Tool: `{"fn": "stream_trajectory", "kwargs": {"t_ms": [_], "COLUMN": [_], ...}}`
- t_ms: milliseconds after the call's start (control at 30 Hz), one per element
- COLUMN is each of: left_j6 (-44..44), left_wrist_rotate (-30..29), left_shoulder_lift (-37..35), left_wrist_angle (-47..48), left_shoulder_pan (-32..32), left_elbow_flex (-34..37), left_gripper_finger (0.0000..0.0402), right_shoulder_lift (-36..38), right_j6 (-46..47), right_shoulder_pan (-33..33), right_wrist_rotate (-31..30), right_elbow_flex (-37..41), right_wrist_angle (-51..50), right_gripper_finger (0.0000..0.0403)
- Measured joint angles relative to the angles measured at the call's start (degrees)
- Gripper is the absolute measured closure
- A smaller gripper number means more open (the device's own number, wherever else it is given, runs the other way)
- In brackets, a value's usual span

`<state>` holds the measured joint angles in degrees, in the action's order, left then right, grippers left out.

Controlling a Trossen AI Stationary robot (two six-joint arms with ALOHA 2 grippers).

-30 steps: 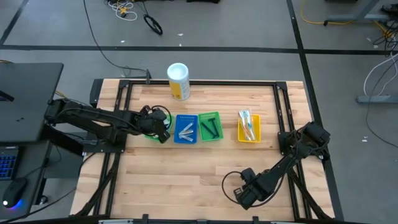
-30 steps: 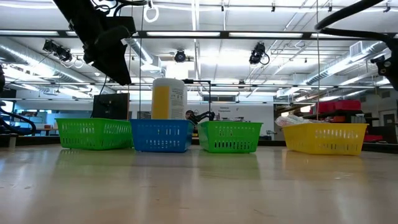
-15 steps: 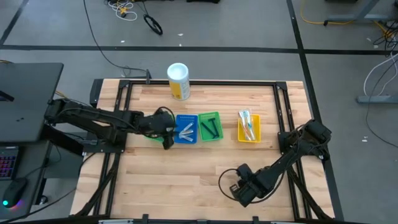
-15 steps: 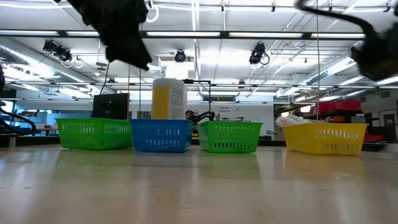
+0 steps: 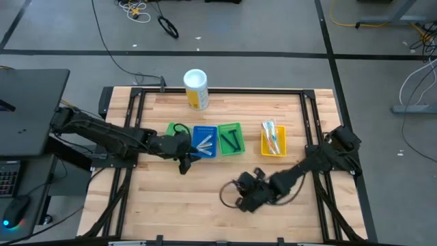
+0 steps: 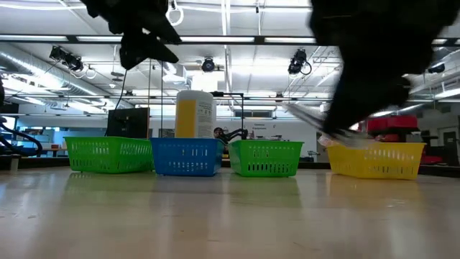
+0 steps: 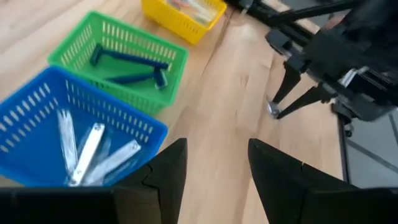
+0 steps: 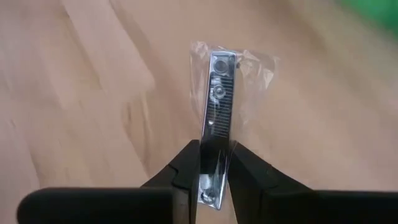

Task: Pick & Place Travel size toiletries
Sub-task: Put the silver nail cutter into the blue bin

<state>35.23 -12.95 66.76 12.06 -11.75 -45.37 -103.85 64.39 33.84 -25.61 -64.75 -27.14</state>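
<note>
My right gripper (image 5: pixel 235 196) hangs over the bare table in front of the trays, shut on a silvery nail clipper (image 8: pixel 217 106) in a clear wrapper. The left wrist view also shows this gripper (image 7: pixel 287 99) with the clipper (image 7: pixel 273 111). My left gripper (image 5: pixel 186 157) is open at the blue tray's (image 5: pixel 204 141) near left corner and holds nothing. Silvery clippers (image 7: pixel 87 146) lie in that tray. Dark blue razors (image 7: pixel 134 65) lie in the green tray (image 5: pixel 231 139). Pale toothbrushes (image 5: pixel 272 137) lie in the yellow tray (image 5: pixel 273 149). My right gripper pinches the wrapped clipper by one end (image 8: pixel 210 167) between its two fingers. The fingers slant down and lie along the clipper, so most of it sticks out past the fingertips. The clipper is lifted clear of the table.
A second green tray (image 5: pixel 171 130) stands left of the blue one. A tall white-and-yellow canister (image 5: pixel 196 89) stands at the table's far edge. Bare wood lies in front of the tray row, between the two arms.
My right gripper has travelled from the table's near right toward its middle, rising a little and rolling about its own line. My left gripper has moved from the left green tray toward the blue tray and tipped up closer to level.
</note>
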Motion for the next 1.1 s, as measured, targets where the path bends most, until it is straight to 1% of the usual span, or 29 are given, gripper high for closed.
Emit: {"fn": "stream_trajectory", "kwargs": {"t_ms": [133, 200, 267, 333, 367, 500, 567, 700, 933, 1100], "left_j6": [4.47, 6.67, 7.63, 8.12, 8.26, 6.94, 6.43, 6.42, 6.14, 6.13], "left_wrist_rotate": [-1.32, -1.19, -1.24, -1.16, -1.14, 1.89, 3.39, 5.24, 5.13, 5.13], "left_shoulder_lift": [1.35, 3.37, 4.93, 7.59, 8.39, 13.61, 16.27, 19.57, 24.49, 26.23], "left_wrist_angle": [-2.41, -6.54, -6.51, -10.84, -11.42, -18.73, -24.76, -29.9, -29.69, -29.78], "left_shoulder_pan": [-0.88, -0.89, -0.89, -0.89, -0.89, -0.54, -0.16, 0.6, 0.75, 0.77], "left_elbow_flex": [2.73, 3.48, 3.96, 3.65, 3.69, 3.8, 3.56, 3.17, 0.51, -0.54], "left_gripper_finger": [0.0223, 0.0223, 0.0223, 0.0223, 0.0223, 0.0223, 0.0223, 0.0223, 0.0223, 0.0223], "right_shoulder_lift": [0.04, 0.04, 0.12, 0.12, 0.12, 0.13, 0.13, 0.13, 0.13, 0.13], "right_j6": [-13.49, -18.71, -22.25, -23.99, -24.75, -27.63, -28.41, -29.74, -30.9, -32.17], "right_shoulder_pan": [-4.67, -6.83, -8.77, -10.28, -10.83, -11.95, -12.25, -12.7, -13.34, -13.97], "right_wrist_rotate": [-0.08, 0.53, 2.03, 3.18, 3.14, 3.34, 3.33, 3.15, 3.26, 3.19], "right_elbow_flex": [0.0, -0.09, -0.1, -0.11, -0.11, -0.11, -0.11, -0.13, -0.13, -0.13], "right_wrist_angle": [7.94, 10.64, 11.71, 11.51, 11.39, 10.51, 10.27, 9.91, 11.05, 11.97], "right_gripper_finger": [0.0336, 0.0336, 0.0336, 0.0336, 0.0336, 0.0336, 0.0336, 0.0336, 0.0336, 0.0336]}}
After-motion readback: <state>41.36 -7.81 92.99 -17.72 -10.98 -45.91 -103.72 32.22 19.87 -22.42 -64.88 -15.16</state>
